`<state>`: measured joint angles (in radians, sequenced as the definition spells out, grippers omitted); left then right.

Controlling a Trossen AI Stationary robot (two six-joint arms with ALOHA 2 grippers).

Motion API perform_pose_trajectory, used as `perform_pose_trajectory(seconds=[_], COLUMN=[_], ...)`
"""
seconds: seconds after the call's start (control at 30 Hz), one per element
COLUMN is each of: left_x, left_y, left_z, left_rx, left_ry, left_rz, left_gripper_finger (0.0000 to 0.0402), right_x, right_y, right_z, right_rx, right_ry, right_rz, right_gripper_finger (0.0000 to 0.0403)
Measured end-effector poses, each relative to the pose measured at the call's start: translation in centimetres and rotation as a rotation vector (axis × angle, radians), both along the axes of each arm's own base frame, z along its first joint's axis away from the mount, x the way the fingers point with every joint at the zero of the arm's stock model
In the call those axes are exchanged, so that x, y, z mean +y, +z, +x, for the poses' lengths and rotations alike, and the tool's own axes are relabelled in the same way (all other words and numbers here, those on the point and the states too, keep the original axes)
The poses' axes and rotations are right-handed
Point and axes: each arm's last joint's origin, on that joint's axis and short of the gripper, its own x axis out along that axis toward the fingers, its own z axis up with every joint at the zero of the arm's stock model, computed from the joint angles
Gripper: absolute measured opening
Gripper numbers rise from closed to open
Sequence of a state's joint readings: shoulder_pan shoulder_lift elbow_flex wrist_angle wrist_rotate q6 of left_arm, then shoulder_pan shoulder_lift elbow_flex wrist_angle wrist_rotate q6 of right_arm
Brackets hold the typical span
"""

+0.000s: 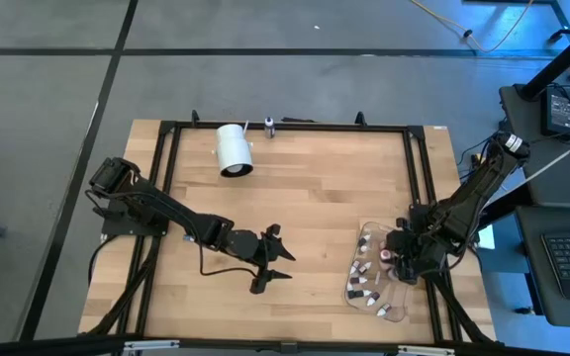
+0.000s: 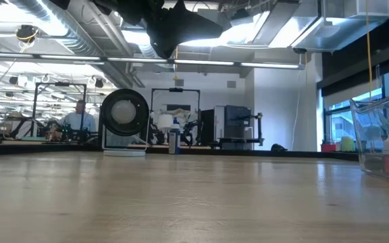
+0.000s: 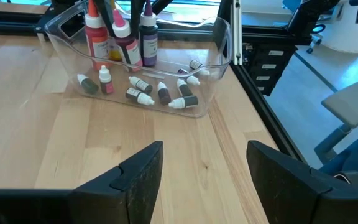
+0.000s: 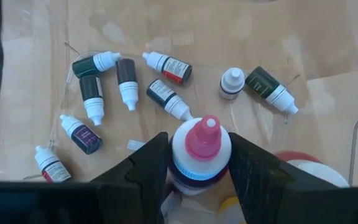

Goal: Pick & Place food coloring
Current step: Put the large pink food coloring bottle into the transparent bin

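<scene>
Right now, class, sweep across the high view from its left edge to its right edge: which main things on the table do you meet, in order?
Left gripper → white cylinder lies before it, so: white cylinder, left gripper, clear bin of food coloring bottles, right gripper.

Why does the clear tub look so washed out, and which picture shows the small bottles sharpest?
In the low view, window light glares through the clear tub; the tabletop up close is soft. The right wrist view shows the small bottles sharpest, lit evenly; the right gripper closes on a taller pink-tipped bottle.
</scene>
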<state>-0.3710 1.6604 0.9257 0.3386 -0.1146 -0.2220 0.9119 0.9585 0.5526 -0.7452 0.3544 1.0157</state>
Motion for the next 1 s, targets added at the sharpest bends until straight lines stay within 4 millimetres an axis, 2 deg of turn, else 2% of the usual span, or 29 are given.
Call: perform_pose_trajectory(seconds=[0.73,0.83,1.0], left_x=[0.0,0.0,0.6], left_y=[0.0,0.0,0.0], left_z=[0.0,0.0,0.2], left_rx=[0.001,0.001,-0.003], left_ry=[-0.004,-0.004,0.013], left_rz=[-0.002,-0.002,0.009], left_gripper_finger=[0.0226,0.0228,0.023], right_x=[-0.3,-0.1,0.6], right_y=[-0.4,0.3,2.9], right_z=[-0.4,-0.2,0.5], right_rx=[0.083,0.065,-0.004], right_ry=[-0.018,-0.024,0.0], right_rz=[0.001,0.018,0.068], right_gripper_finger=[0.0166,0.0166,0.0166])
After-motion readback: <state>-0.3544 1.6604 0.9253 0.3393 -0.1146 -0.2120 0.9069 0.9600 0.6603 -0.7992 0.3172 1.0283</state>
